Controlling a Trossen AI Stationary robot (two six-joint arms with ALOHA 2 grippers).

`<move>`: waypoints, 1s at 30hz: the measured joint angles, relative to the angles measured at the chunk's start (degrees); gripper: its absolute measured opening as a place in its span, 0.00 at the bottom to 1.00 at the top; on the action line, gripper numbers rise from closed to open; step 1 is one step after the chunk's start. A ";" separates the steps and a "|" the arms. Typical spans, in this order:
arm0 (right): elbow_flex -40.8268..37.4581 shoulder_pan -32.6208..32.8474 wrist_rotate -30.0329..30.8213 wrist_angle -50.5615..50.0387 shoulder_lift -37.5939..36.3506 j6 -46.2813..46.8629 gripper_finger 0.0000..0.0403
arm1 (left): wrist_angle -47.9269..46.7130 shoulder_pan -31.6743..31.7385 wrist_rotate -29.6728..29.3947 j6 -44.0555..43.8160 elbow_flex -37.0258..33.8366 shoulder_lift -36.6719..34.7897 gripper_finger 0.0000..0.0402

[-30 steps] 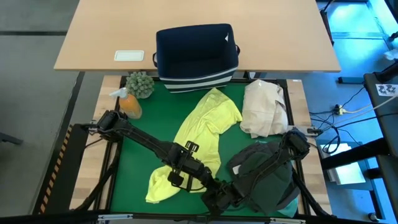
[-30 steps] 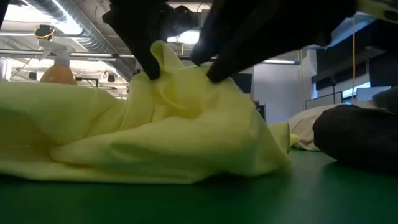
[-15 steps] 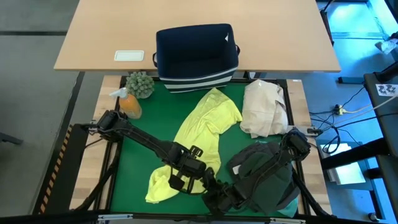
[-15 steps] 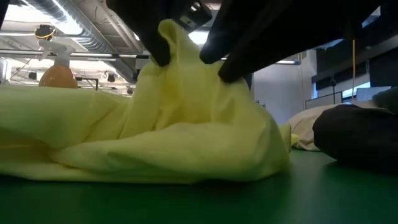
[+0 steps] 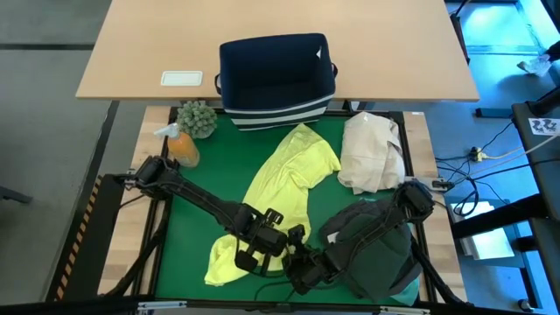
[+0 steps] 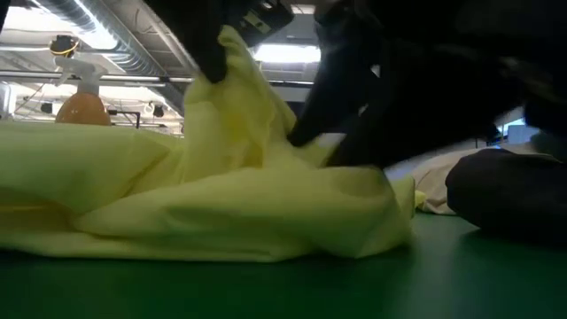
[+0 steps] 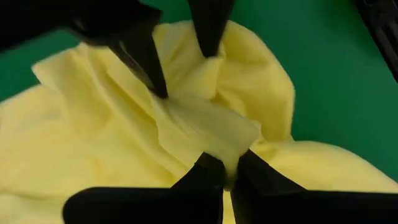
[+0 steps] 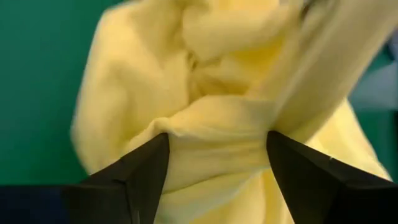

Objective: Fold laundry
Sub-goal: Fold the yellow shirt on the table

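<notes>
1. Yellow-green shirt (image 5: 278, 197) lies crumpled on the green mat (image 5: 192, 192), just beside the dark pile (image 5: 372, 249);
2. Left gripper (image 7: 227, 177) is clenched on a shirt fold, lifting it to find an edge;
3. Right gripper (image 8: 217, 155), fingers spread astride the same bunch, grasps nothing.

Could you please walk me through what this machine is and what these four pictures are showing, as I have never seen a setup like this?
It is a robot with two dark arms working at a table covered by a green mat. One picture looks straight down from above, one looks level across the table top, and the other two come from cameras on each arm's wrist.

On the mat lie a yellow-green shirt, a cream cloth bundle and a dark garment. A navy fabric bin stands behind the mat.

The left gripper is shut on a fold of the shirt, lifting it. The right gripper is beside it with its fingers spread apart around the cloth, not pinching it.
</notes>
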 joint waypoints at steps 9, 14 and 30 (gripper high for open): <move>-0.92 1.22 -3.32 -0.76 0.00 2.95 0.63 | -2.32 -3.06 -2.75 -7.55 0.00 0.00 0.12; -0.85 3.32 -4.79 -1.00 0.02 3.44 0.63 | -3.53 -5.39 -2.71 -9.74 0.00 -0.02 0.22; 2.74 8.50 -1.23 -11.37 -0.75 10.25 0.63 | -10.95 -20.37 -9.81 -36.98 -3.83 -0.02 0.32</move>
